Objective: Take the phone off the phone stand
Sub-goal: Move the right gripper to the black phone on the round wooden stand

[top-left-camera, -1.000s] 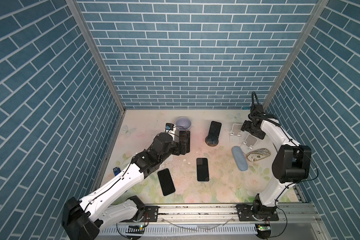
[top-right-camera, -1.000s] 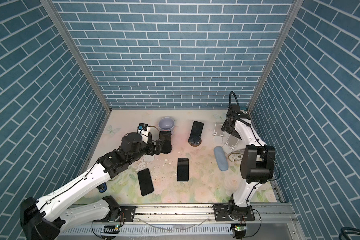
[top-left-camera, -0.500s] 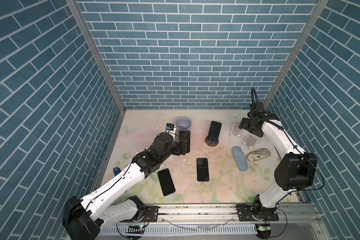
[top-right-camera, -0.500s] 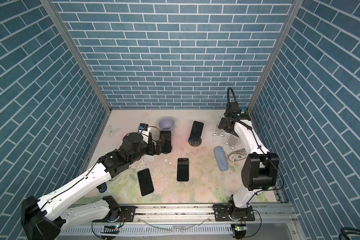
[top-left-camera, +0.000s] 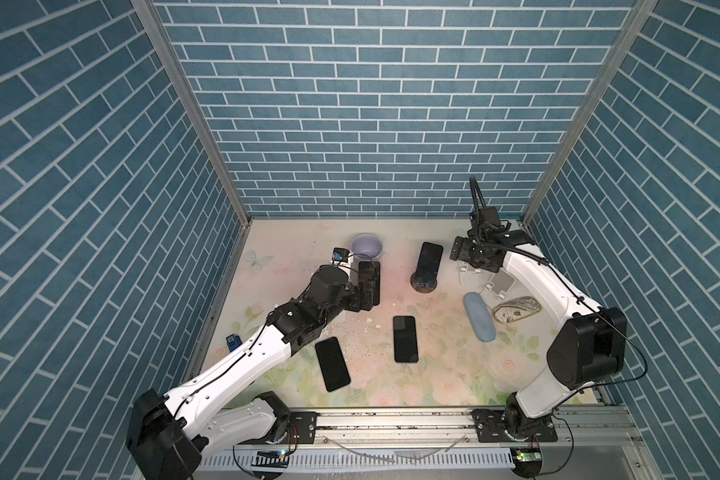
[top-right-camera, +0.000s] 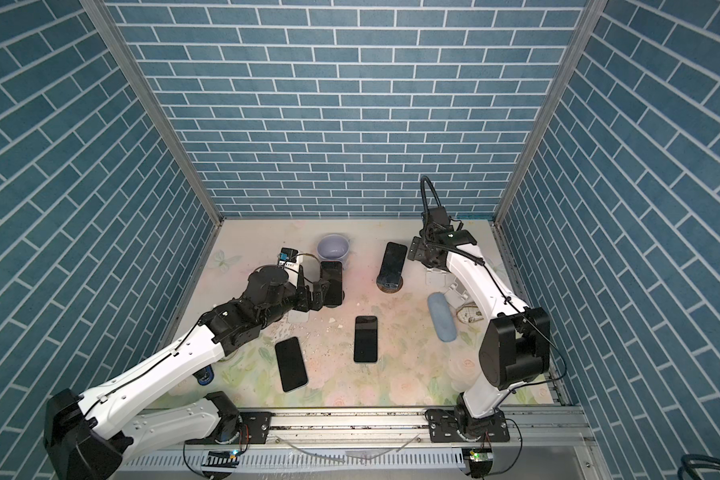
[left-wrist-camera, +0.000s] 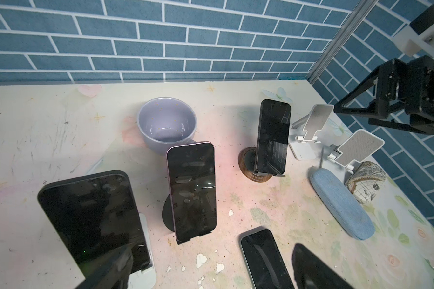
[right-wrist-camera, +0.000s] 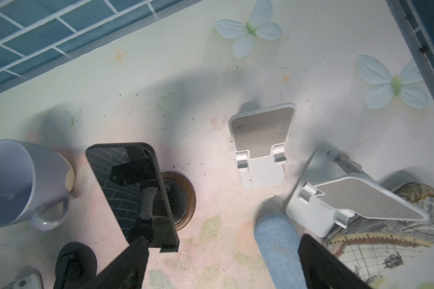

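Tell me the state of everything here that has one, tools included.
left tool, open, empty
right tool, open, empty
phone on white stand, propped, screen dark
phone on black stand, propped, screen dark
phone on wooden stand, propped, screen dark
flat phone by left arm, lying on table
flat phone mid-table, lying on table
far white stand, unfolded, empty
near white stand, unfolded, empty
mug, upright, empty
glasses case, closed

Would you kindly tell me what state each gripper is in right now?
Left gripper: open, holding nothing.
Right gripper: open, holding nothing.
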Robot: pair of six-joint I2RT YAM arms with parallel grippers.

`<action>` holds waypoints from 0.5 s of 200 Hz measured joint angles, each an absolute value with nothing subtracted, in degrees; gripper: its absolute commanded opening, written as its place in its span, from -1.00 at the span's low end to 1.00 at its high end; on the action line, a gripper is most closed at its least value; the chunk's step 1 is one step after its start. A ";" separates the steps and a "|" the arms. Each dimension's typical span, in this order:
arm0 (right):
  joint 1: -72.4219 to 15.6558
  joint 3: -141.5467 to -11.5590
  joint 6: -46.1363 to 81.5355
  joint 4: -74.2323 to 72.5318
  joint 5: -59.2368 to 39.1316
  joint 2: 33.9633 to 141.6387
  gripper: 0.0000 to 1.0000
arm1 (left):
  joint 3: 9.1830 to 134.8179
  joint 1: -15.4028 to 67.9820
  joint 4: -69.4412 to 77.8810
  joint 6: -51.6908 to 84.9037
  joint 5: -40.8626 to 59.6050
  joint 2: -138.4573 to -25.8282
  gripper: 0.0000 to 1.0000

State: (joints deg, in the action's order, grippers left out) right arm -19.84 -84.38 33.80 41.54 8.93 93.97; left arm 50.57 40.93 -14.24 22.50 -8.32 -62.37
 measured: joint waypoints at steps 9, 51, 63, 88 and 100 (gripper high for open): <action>-20.80 -84.47 34.17 41.12 8.82 94.48 0.97 | 50.33 40.93 -14.22 22.52 -8.34 -62.37 0.99; -24.10 -85.78 35.44 39.72 8.34 100.01 0.98 | 48.80 40.93 -14.22 22.63 -8.38 -61.69 0.99; -24.71 -86.65 35.81 39.53 8.05 101.62 0.98 | 48.49 40.93 -14.24 22.61 -8.54 -61.34 0.99; -25.82 -88.49 36.14 38.92 7.35 104.25 0.98 | 47.88 40.93 -14.26 22.57 -8.93 -60.73 0.99; -26.11 -89.54 36.21 38.81 7.20 105.32 0.98 | 47.75 40.93 -14.22 22.48 -8.99 -60.62 0.99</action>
